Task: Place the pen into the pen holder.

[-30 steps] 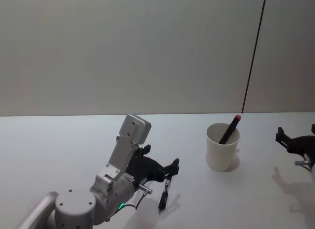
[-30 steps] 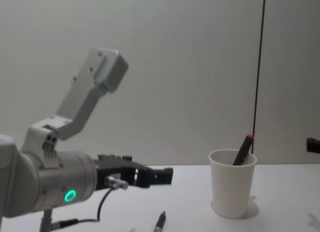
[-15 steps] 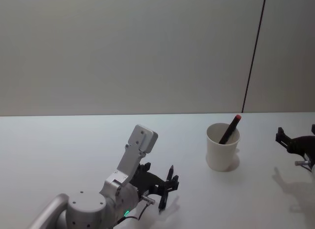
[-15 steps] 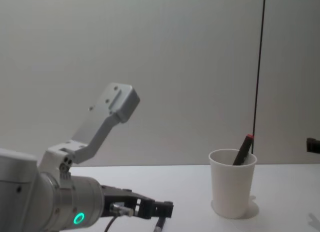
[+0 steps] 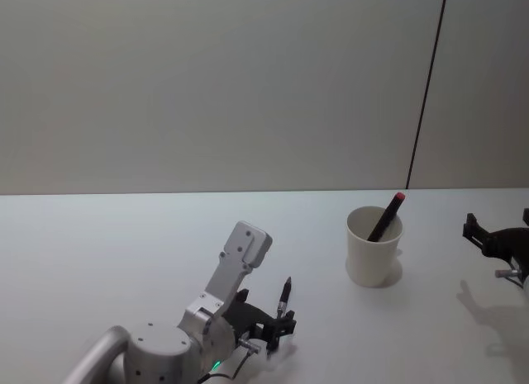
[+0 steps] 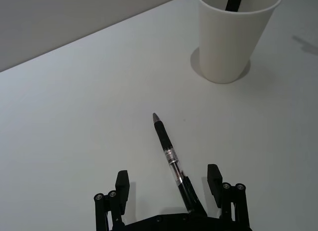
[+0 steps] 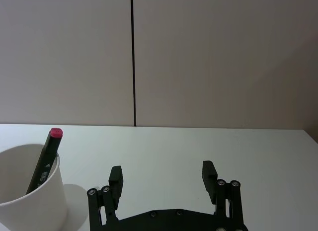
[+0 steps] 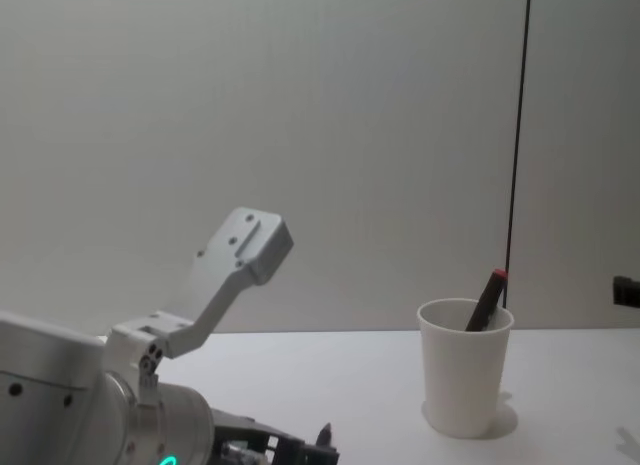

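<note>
While low at the table (image 6: 74, 116), the left claw (image 6: 168, 171) spread astride the pen (image 6: 164, 139); right claw (image 7: 162, 167) spread, parked rightward.

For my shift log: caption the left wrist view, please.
Open left gripper straddles the black clear-barrelled pen on the white table, tip toward the white paper cup.

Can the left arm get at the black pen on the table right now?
Probably yes. The left gripper is open, its fingers either side of the black pen, with nothing else in the way. The right gripper sits parked.
</note>
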